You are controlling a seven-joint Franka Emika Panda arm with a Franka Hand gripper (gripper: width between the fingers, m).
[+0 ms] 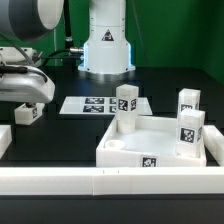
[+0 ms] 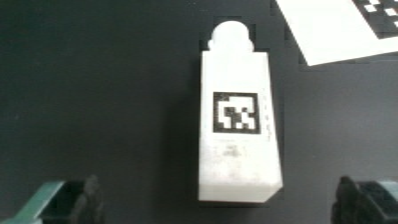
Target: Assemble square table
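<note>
The square table's white tray-like top lies on the black table toward the exterior view's right, and three tagged white legs stand upright at its corners. A fourth leg lies flat on the table at the exterior view's left, tag facing up. My gripper hovers just above this leg and is open. Its dark fingers stand wide on either side of the leg's flat end without touching it.
The marker board lies between the loose leg and the table top. A long white rail runs along the front and another white rail piece sits at the exterior view's left. The arm's base stands at the back.
</note>
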